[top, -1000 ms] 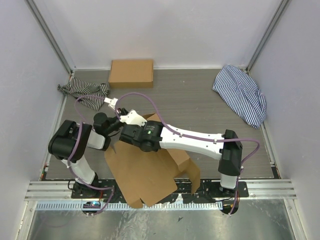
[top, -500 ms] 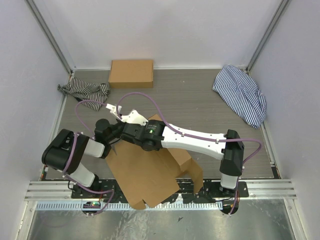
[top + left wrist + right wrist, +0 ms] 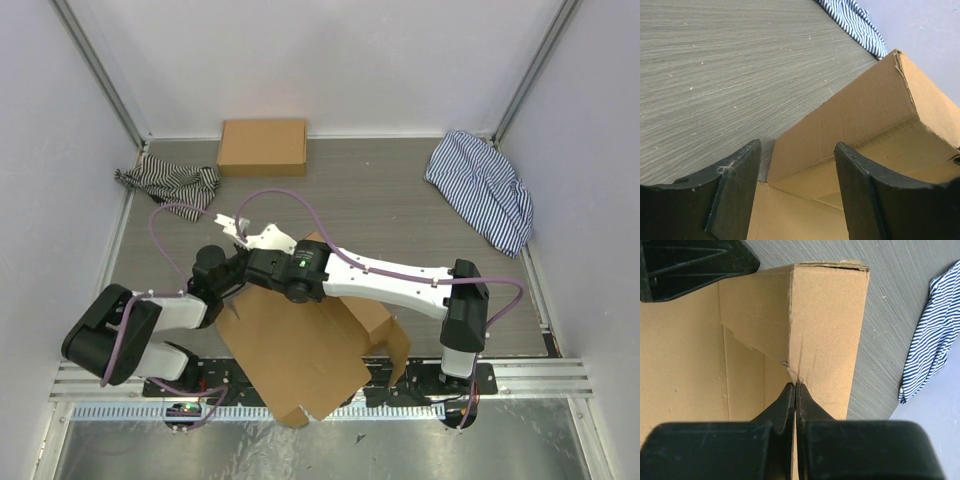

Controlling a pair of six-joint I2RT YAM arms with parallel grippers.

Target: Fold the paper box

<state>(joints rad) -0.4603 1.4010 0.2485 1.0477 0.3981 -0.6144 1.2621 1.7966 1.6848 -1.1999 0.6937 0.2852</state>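
Observation:
The paper box (image 3: pixel 300 350) is a brown cardboard mailer, partly folded, lying near the table's front edge with one wall raised. My right gripper (image 3: pixel 796 386) is shut on the edge of that raised wall (image 3: pixel 827 320), at a corner crease. In the top view it sits low under its own wrist (image 3: pixel 262 262). My left gripper (image 3: pixel 797 150) is open just off the box's left corner. Its two dark fingers (image 3: pixel 735 190) frame the box's inner fold (image 3: pixel 860 120) without touching it, and it is hidden under the right arm in the top view (image 3: pixel 238 290).
A second, closed brown cardboard box (image 3: pixel 263 147) sits against the back wall. A dark striped cloth (image 3: pixel 168 185) lies at the far left and a blue striped cloth (image 3: pixel 480 190) at the far right. Walls close in three sides.
The left arm's elbow has swung down and to the left while its gripper stayed at the box's corner. The box has slid a little toward the front edge. The right gripper keeps its pinch.

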